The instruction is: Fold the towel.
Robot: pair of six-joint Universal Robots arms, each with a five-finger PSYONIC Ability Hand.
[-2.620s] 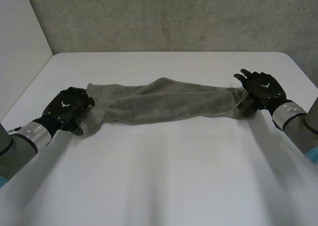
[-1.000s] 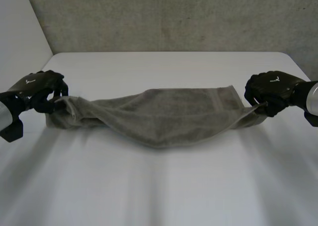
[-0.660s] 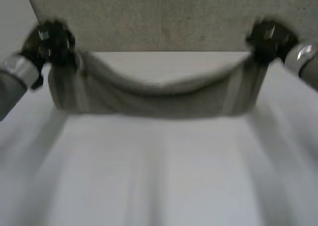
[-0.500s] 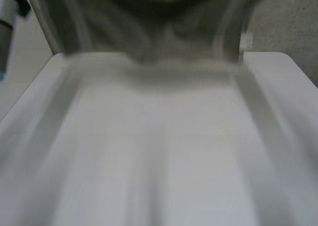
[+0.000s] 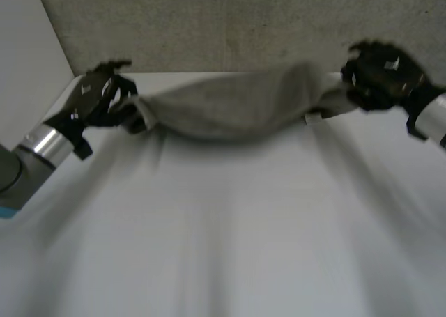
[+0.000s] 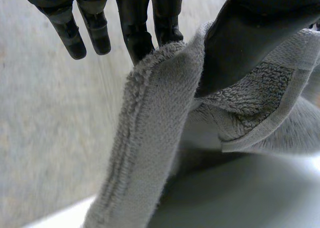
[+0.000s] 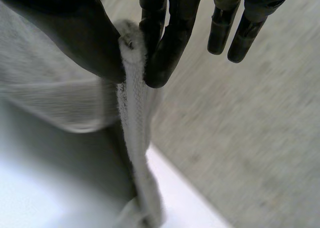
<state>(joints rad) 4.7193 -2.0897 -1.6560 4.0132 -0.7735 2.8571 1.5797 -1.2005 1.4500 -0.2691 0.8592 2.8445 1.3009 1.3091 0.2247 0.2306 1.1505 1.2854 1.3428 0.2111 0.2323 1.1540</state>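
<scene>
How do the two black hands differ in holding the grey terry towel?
The left hand pinches a thick bunched fold at the left end of the grey terry towel; the right hand pinches one thin edge at its right end. Both are shut on it, spare fingers straight.

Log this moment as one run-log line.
left hand: pinches towel end | right hand: pinches opposite end | towel: strung between hands, middle sagging, over table

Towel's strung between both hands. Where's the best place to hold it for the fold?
At its short ends, coming from outside, as the left hand and right hand pinch it now. The towel is a long strip sagging in the middle; the flat hem band at the end likely gives a firm edge.
</scene>
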